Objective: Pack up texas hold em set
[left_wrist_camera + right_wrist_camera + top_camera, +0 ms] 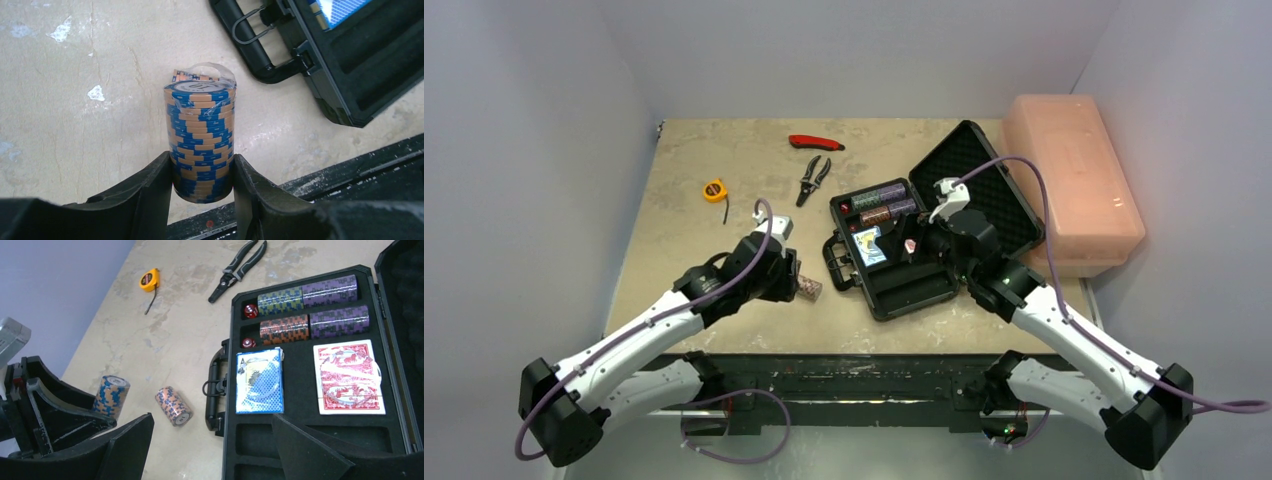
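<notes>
The black briefcase [894, 285] lies open with its foam lid [984, 190] up. In the right wrist view it holds several chip stacks [312, 322], two red dice [250, 311], a blue deck [260, 381] and a red deck [348, 376]. My left gripper [202, 175] is shut on a blue-and-orange chip stack [200, 130], left of the case handle [260, 55]. A second such stack [173, 406] lies on its side beside it. My right gripper [212, 440] is open and empty above the middle of the case.
Black pliers [814, 180], a red-handled tool [816, 142] and a yellow tape measure [714, 189] lie at the back of the table. A large pink box [1074, 180] stands right of the case. The table's front edge [350, 165] is in front of the held stack.
</notes>
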You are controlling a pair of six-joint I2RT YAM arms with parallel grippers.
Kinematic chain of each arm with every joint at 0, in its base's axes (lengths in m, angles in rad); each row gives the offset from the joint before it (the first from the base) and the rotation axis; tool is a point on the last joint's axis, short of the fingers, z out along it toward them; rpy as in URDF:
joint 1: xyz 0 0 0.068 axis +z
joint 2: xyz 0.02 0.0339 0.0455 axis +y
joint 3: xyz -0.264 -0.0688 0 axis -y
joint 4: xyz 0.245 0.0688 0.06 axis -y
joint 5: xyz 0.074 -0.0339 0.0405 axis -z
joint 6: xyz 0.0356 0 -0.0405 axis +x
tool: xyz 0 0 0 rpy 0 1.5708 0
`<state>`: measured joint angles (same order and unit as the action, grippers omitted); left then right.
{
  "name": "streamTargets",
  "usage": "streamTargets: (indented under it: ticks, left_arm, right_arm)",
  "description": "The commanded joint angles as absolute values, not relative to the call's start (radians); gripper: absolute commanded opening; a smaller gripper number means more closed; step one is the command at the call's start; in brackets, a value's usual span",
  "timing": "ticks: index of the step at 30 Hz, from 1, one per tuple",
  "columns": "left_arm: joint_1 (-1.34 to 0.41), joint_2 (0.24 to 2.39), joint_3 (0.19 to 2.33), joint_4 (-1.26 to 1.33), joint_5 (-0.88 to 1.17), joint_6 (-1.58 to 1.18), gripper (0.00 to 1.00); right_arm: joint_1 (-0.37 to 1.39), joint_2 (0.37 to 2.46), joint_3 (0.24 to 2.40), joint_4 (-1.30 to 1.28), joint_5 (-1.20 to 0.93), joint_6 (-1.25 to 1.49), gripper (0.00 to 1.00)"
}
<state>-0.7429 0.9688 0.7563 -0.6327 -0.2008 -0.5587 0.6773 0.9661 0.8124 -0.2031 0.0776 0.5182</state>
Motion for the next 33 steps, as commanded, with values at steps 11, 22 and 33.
streamTargets:
  ticks: [11, 22, 33]
  left_arm:
    - [-0.749, 0.834, 1.053, -0.737, -0.062, -0.374, 0.00]
    - [-0.747, 0.880, 1.222, -0.815, -0.048, -0.233, 0.00]
    - [-0.734, 0.878, 1.169, -0.663, 0.181, -0.137, 0.00]
  right_arm:
    - [0.672, 0.776, 0.711, 0.080, -0.152, 0.498, 0.92]
    - [0.672, 0.760, 0.666, 0.237, -0.276, 0.533, 0.93]
    - [0.673, 0.820, 0.636, 0.434, -0.449, 0.567, 0.94]
